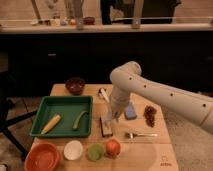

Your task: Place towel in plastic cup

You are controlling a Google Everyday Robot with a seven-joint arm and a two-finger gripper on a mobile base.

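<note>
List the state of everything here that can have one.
gripper: shut, low over the table, left of the blue pad.
plastic cup: upright, no cloth in it.
white cup: upright.
orange bowl: upright, looks empty.
green tray: flat, holding two vegetables.
blue pad: lying flat.
fork: lying flat.

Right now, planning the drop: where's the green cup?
Camera view, front of the table: the green cup sits between the white cup and the red fruit; the pincer hangs farther back, mid-table.
</note>
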